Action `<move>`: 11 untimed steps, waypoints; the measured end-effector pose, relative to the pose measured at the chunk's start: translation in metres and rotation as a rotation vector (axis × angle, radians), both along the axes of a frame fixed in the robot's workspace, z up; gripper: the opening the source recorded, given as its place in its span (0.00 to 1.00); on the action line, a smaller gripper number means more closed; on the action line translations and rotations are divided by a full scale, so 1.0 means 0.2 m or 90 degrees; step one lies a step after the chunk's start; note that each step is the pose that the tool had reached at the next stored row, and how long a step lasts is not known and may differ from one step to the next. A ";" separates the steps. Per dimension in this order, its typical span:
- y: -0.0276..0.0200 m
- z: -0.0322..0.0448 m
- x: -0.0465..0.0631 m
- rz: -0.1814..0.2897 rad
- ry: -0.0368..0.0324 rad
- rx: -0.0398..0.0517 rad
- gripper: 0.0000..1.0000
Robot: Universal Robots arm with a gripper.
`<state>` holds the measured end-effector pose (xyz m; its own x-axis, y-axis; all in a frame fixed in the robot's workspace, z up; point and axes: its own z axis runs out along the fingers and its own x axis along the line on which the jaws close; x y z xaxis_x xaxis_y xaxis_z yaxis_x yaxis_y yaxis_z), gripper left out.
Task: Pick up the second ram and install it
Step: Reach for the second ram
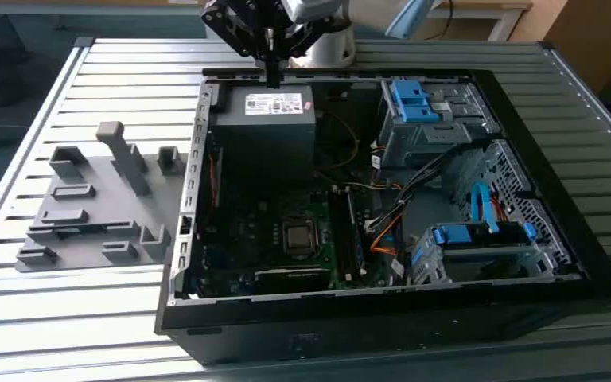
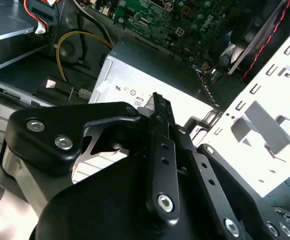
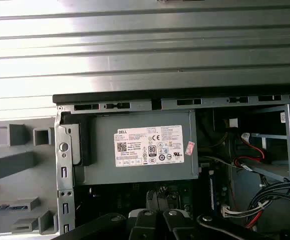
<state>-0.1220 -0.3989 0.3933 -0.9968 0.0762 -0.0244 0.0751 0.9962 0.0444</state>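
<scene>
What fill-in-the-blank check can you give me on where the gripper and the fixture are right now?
1. The gripper hangs over the grey labelled ____ inside the case.
2. The grey fixture lies outside the case, on the exterior view's ____.
3. The drive-bay clips are coloured ____.
Missing words: power supply; left; blue.
</scene>
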 end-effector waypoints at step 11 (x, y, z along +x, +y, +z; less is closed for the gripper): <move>0.000 0.000 -0.01 0.000 -0.0001 0.0000 0.11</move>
<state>-0.1237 -0.3989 0.3933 -0.9968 0.0763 -0.0245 0.0752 0.9962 0.0444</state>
